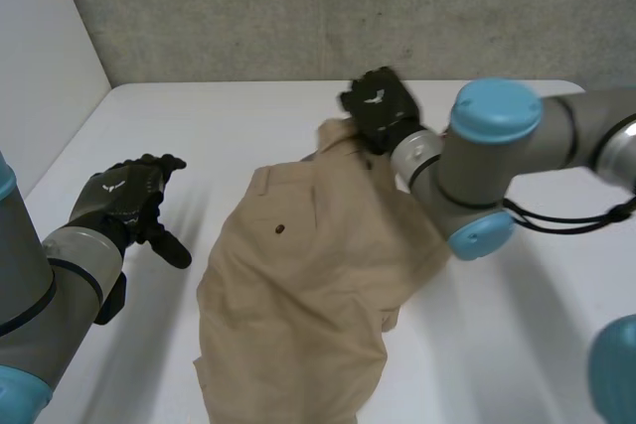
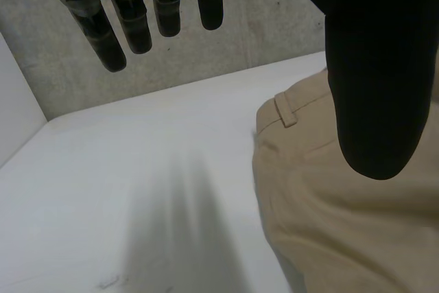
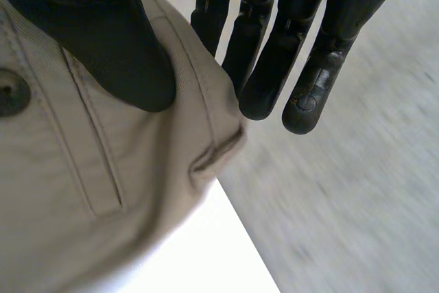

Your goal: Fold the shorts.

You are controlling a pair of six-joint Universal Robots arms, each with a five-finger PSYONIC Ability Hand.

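Note:
Tan shorts [image 1: 308,275] lie crumpled in the middle of the white table [image 1: 199,126], waistband towards the far side and a dark button on a back pocket. My right hand [image 1: 381,106] is at the far corner of the waistband. In its wrist view the thumb [image 3: 103,39] presses on top of the shorts [image 3: 82,190] by a belt loop, with the fingers [image 3: 274,46] behind the waistband edge, pinching it. My left hand [image 1: 124,201] hovers open above the table, left of the shorts and apart from them. Straight fingers [image 2: 137,18] and thumb [image 2: 374,66] frame the shorts' waistband [image 2: 302,114].
A grey concrete wall [image 1: 298,7] runs behind the table, and a white side panel [image 1: 40,67] stands at the left. Bare tabletop lies between my left hand and the shorts. My right arm [image 1: 497,166] reaches over the shorts' right side.

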